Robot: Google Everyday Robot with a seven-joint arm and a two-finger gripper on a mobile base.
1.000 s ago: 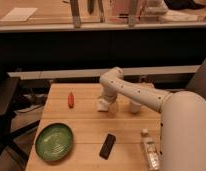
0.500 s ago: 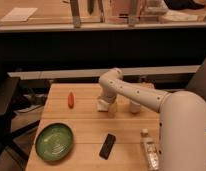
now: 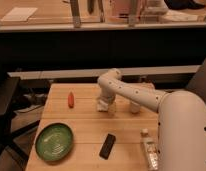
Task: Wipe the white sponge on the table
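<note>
Our pincer (image 3: 105,101) points straight down onto the white sponge (image 3: 101,107) near the middle of the desk (image 3: 86,125), placed there, we judge, to grasp it. Whether the pincer is spread or pinching, we cannot tell: the wrist hides the contact. The forearm partly covers the white cup (image 3: 134,107).

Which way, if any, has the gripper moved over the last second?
No. The gripper stays at the white sponge, same gap from the carrot.
</note>
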